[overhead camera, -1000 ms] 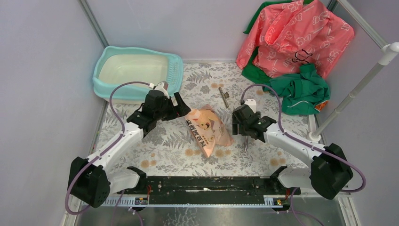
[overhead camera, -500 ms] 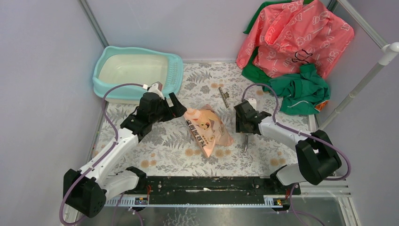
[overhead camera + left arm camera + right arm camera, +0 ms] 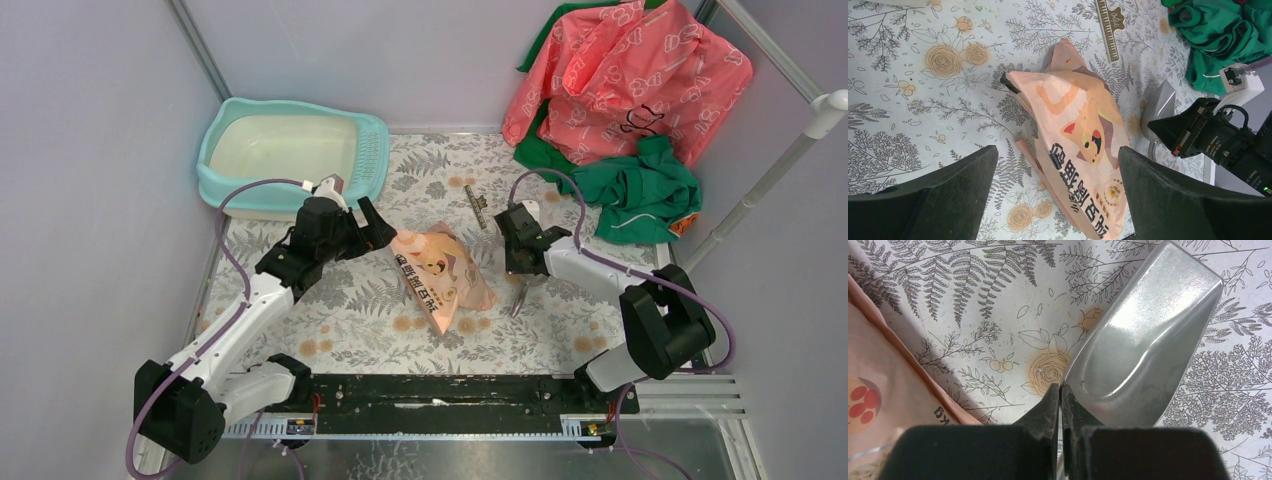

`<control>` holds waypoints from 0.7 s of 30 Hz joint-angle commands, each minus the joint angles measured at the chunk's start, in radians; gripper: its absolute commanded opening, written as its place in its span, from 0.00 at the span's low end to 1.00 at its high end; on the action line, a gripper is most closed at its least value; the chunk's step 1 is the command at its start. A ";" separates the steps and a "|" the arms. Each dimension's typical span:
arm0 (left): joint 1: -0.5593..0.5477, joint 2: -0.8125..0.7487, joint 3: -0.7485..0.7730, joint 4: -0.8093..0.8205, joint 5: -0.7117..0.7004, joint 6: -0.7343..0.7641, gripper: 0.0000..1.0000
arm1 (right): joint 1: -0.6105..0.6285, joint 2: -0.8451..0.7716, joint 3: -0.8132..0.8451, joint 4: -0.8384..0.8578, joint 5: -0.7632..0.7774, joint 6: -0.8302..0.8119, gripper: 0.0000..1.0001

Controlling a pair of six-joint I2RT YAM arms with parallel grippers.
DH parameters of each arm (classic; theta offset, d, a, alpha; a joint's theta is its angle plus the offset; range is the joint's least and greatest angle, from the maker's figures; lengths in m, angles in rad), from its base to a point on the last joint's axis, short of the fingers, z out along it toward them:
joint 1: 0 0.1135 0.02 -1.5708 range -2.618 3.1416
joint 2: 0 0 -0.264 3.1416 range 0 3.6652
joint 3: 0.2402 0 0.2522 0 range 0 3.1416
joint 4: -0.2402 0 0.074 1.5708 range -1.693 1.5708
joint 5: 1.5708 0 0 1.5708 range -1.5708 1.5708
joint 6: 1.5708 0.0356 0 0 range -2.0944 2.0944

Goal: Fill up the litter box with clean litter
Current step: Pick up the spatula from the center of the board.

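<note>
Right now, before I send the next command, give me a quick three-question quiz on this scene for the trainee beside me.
1. True or false: the litter box already holds litter.
2. Which one stands open? A. left pincer B. right pincer
3. What is the shut pincer pinching?
Key: 1 false, the pan looks bare; 2 A; 3 the edge of the metal scoop.

Plain pale grey-lilac walls (image 3: 90,150) on three sides. Desk (image 3: 560,330) under white fern-and-rose printed cloth (image 3: 430,160). Slanted white pole (image 3: 760,187) at right. Soft, even light.
</note>
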 commanded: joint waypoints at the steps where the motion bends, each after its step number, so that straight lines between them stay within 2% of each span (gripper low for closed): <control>1: 0.007 -0.012 -0.004 -0.005 0.001 -0.014 0.99 | -0.004 -0.048 0.064 -0.036 0.018 -0.028 0.06; 2: 0.007 -0.011 -0.003 -0.004 0.001 -0.015 0.99 | -0.004 -0.046 0.069 -0.043 0.022 -0.029 0.07; 3: 0.007 -0.010 -0.002 -0.005 0.003 -0.015 0.99 | -0.004 -0.041 0.071 -0.047 0.027 -0.028 0.11; 5: 0.007 -0.016 -0.002 -0.005 0.003 -0.015 0.99 | -0.004 -0.031 0.069 -0.050 0.037 -0.029 0.26; 8: 0.006 -0.033 -0.008 -0.005 0.000 -0.020 0.99 | -0.004 -0.009 0.059 -0.046 0.051 -0.026 0.37; 14: 0.006 -0.049 -0.029 0.009 0.001 -0.035 0.99 | -0.004 0.026 0.051 -0.030 0.083 -0.032 0.44; 21: 0.005 -0.053 -0.049 0.030 0.011 -0.057 0.99 | -0.004 0.130 0.084 -0.056 0.114 -0.022 0.42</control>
